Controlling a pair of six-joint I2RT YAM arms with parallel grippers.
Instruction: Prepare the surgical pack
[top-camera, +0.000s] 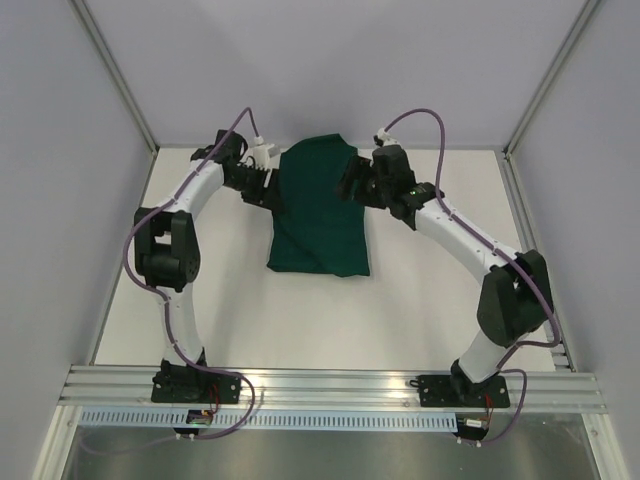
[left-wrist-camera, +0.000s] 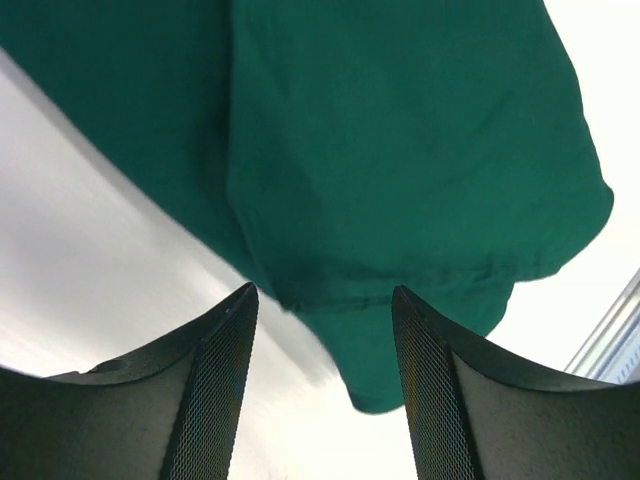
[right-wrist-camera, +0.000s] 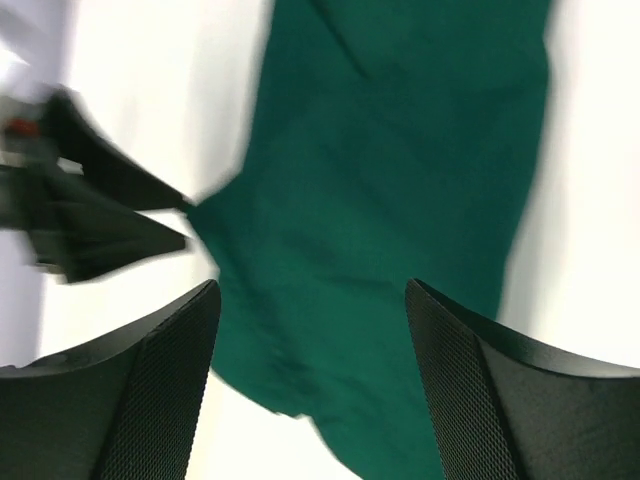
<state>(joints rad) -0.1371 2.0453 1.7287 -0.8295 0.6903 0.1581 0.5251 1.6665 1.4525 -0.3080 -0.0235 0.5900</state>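
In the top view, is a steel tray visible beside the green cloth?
No, beside the green cloth only the bare white table shows, with no tray.

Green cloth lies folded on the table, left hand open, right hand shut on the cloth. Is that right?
Not quite. The right hand is open, not shut on anything: the right wrist view shows its fingers wide apart, with the green cloth lying beyond them unclamped. The rest stands.

light: bright, even — soft shadows | right wrist: cloth (right-wrist-camera: 400, 200) motion-blurred | left wrist: table (left-wrist-camera: 90, 280) glares white
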